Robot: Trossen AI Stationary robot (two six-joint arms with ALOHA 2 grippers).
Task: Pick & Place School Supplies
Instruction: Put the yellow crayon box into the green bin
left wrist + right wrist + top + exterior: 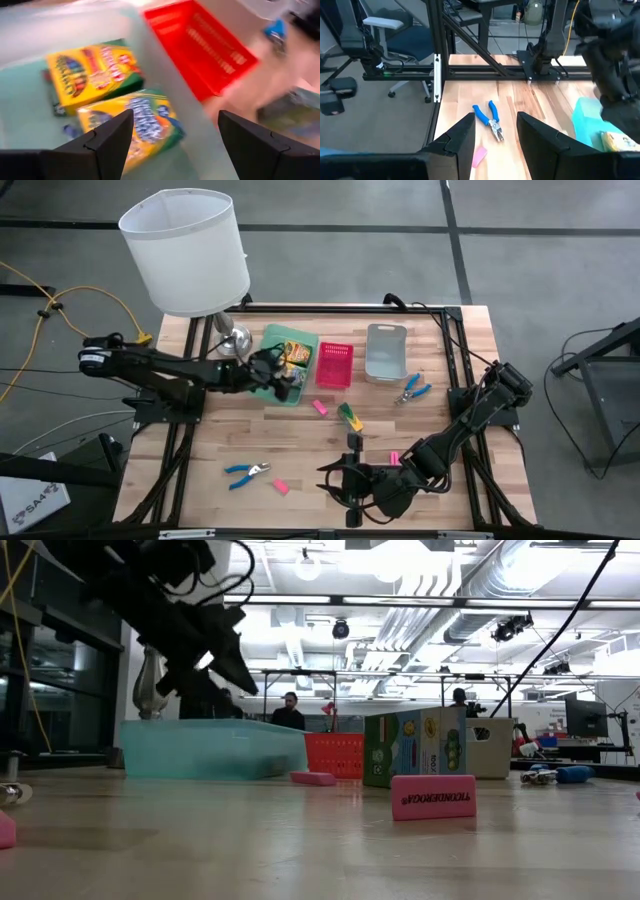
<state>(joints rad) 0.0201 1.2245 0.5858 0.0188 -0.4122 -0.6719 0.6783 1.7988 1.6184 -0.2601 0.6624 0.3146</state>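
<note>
Lamp: a white-shaded lamp (185, 250) stands at the table's far left corner, its metal base just beside the green tray.
Left gripper: the left gripper (283, 380) hangs over the near part of the green tray (303, 339); its fingers (107, 145) stand wide apart and hold nothing.
Crayon boxes in tray: two yellow-and-green crayon boxes lie side by side inside the green tray, one (92, 72) farther in and the other (135, 122) directly beneath the open fingers.
Near-left pliers: a blue-handled pair of pliers (245, 473) lies on the wood near the front left, with a pink eraser (281, 487) just beside it; the right wrist view shows both ahead of its fingers.
Pink tray: the pink tray (335, 366) sits close to the green tray's right side.
Middle erasers: one pink eraser (321, 407) lies on the wood in front of the pink tray; another (394, 458) lies near the right arm.
Third crayon box: the third crayon box (350, 417) is on the table in the middle, outside any tray, upright in the low view.
Grey tray: the grey tray (386, 352) sits right of the pink tray, apart from it.
Far-right pliers: a second blue-handled pair (411, 389) lies just in front of the grey tray.
Right gripper: the right gripper (340, 480) hovers over the table's front edge, pointing left; its fingers (462, 137) are partly spread with nothing between them.
</note>
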